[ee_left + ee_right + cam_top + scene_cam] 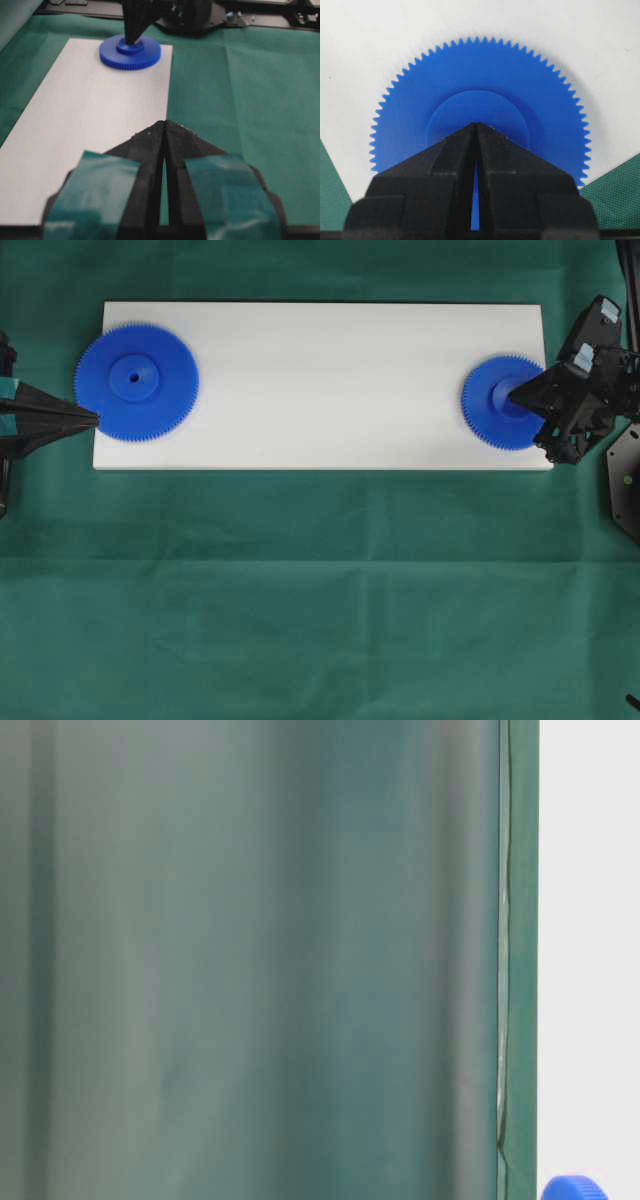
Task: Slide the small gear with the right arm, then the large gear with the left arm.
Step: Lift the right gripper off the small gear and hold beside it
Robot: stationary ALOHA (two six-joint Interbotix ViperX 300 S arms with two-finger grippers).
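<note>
1. Two blue gears are seen on a white board [320, 380] laid over the green-clothed counter [320, 590].
2. The small gear [497, 410] is placed at the board's right end, with the right arm's fingers [476, 131] pressed together, tip resting on its hub.
3. The large gear [136, 382] is placed at the board's left end.
4. The left arm's fingers [88, 419] are held closed, teal-taped, tip high above the counter.
5. No writing or brand can be read.

Black left arm [25, 420] with teal patches, pointed tapering jaws, plain black right arm [580, 400]
</note>
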